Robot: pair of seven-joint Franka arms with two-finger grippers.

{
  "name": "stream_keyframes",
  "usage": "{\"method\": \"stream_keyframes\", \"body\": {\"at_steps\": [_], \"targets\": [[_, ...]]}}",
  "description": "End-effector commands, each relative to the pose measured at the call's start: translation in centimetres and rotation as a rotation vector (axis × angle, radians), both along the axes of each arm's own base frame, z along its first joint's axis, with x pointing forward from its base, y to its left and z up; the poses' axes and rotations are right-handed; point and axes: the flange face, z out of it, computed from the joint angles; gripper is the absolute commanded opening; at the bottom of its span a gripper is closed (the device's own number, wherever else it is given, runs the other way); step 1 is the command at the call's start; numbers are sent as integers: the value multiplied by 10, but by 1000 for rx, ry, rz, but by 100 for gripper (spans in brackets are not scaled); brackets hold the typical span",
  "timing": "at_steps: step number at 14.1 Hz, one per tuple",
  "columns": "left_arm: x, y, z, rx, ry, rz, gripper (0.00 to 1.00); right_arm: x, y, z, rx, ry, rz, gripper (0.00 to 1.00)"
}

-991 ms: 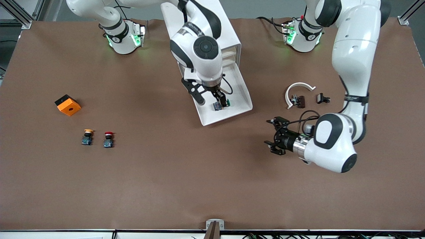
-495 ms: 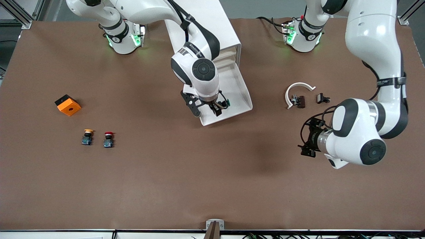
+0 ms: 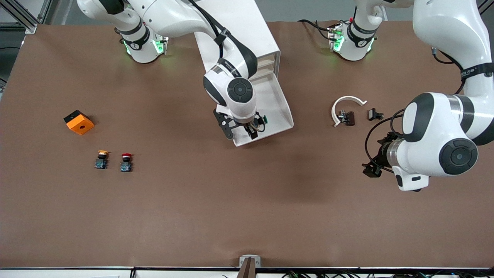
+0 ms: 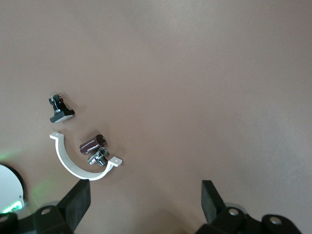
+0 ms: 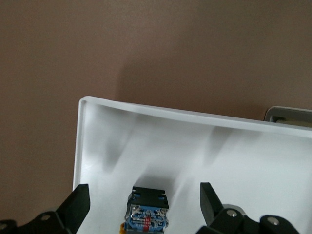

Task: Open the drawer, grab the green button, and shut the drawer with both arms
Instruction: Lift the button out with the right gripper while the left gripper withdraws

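Observation:
The drawer (image 3: 283, 112) is pulled out of the white cabinet (image 3: 266, 42), its front rim nearest the front camera. The green-capped button (image 3: 263, 120) lies on its side in the drawer close to that rim. My right gripper (image 3: 249, 129) is above the drawer, open, still coming down over the button and not touching it. The right wrist view shows the button's bluish base block (image 5: 147, 214) below the fingers of the right gripper (image 5: 144, 195), and the drawer rim (image 5: 146, 109). My left gripper (image 3: 372, 168) is open and empty over bare table toward the left arm's end; it also shows in the left wrist view (image 4: 146, 192).
A white curved clip (image 3: 347, 101), a dark cylinder part (image 3: 349, 117) and a small black part (image 3: 375, 114) lie near the left gripper. An orange block (image 3: 78, 122), a yellow-capped button (image 3: 102, 159) and a red-capped button (image 3: 126, 161) lie toward the right arm's end.
The right gripper has come down toward the drawer's front rim and is still above the button. The left arm has drawn back toward its own end of the table.

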Motion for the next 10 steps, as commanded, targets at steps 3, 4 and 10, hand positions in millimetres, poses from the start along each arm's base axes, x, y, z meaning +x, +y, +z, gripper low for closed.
{"method": "stream_keyframes", "body": {"at_steps": [3,4,10], "targets": [[-14,-3,20,-52,5,-272,100,-11,19,-9,14,5,-11,100],[-14,-4,20,-64,7,-315,100,-13,21,-13,12,7,-8,100],[-19,-29,-17,-146,7,-593,100,-17,30,-21,26,-6,2,100]]}}
